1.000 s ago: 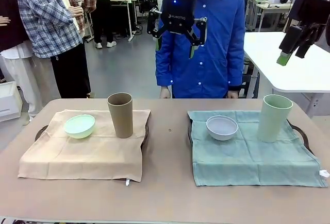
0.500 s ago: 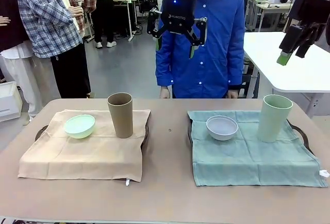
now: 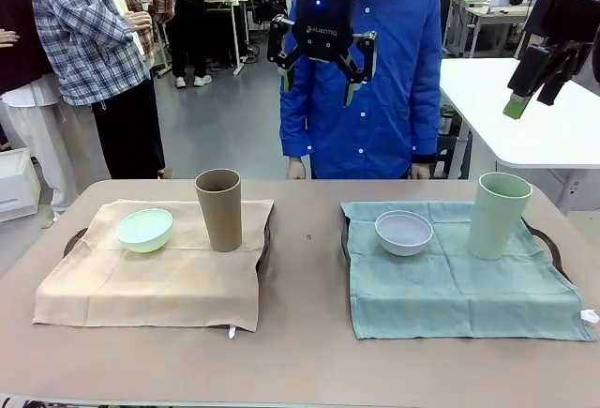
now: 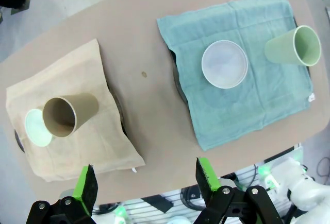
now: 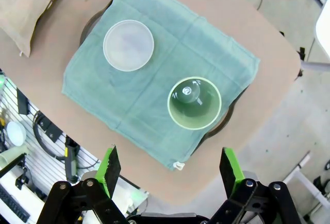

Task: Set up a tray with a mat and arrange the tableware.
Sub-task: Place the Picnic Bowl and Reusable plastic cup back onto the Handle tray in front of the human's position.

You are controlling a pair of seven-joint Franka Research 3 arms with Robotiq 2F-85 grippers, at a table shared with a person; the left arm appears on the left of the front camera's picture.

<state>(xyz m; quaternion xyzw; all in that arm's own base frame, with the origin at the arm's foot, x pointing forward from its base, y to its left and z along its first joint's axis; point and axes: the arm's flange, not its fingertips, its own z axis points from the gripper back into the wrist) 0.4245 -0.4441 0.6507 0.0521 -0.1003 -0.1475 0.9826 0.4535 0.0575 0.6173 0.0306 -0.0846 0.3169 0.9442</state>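
Two trays carry mats on the table. On the left a beige mat (image 3: 155, 272) holds a mint-green bowl (image 3: 145, 229) and a tall tan-brown cup (image 3: 218, 209). On the right a teal mat (image 3: 459, 281) holds a white bowl (image 3: 404, 232) and a tall pale-green cup (image 3: 499, 215). Dark tray rims (image 3: 548, 244) peek out from under the cloths. My left gripper (image 3: 317, 84) hangs open high above the table's middle, nothing in it. My right gripper (image 3: 531, 98) is open high at the right. From above I see the white bowl (image 5: 128, 45) and the pale-green cup (image 5: 194, 103).
A person in a blue jacket (image 3: 394, 98) stands at the far edge, hands (image 3: 298, 170) resting near the table. Bystanders stand at the back left. A white table (image 3: 525, 127) is behind on the right. Bare tabletop (image 3: 305, 267) runs between the two trays.
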